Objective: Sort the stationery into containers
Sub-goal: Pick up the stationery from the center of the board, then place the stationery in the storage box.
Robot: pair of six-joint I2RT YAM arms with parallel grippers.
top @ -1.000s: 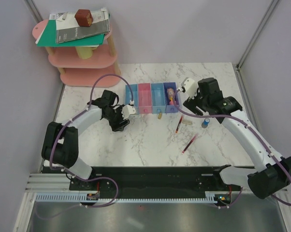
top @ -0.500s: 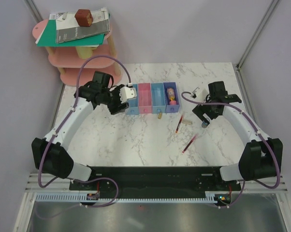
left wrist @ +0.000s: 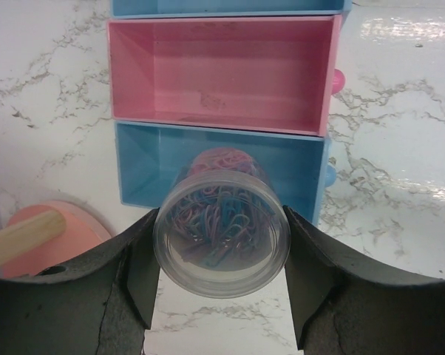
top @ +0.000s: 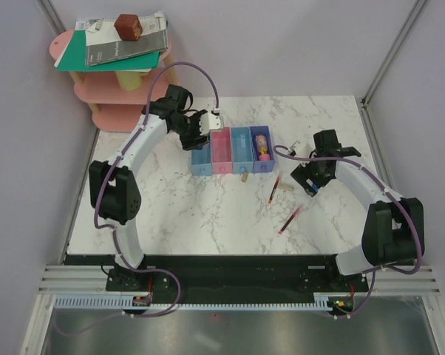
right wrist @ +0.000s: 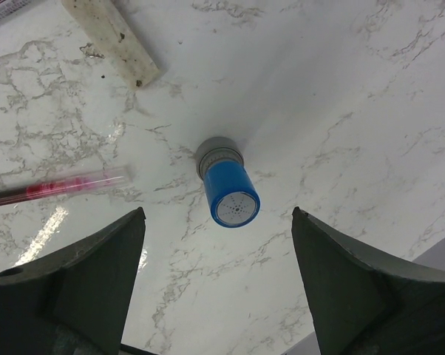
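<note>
- Enclosed by plain pale lilac wall panels, joined at the corners by slim grey metal posts.
- Floored with a white, grey-veined marble-look surface, glossy under soft overhead light.
- Furnished at the far left with a pink tiered shelf, topped by a flat green book, a grey book and a brown cube.
- Edged at the near side by a black base plate and a ribbed aluminium rail.

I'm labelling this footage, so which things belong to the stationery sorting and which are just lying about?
Job: bins, clip tub in left claw, blue cylinder, red pen, another red pen, eraser, pink-yellow tube.
Lying about: pink shelf, books, brown cube.
</note>
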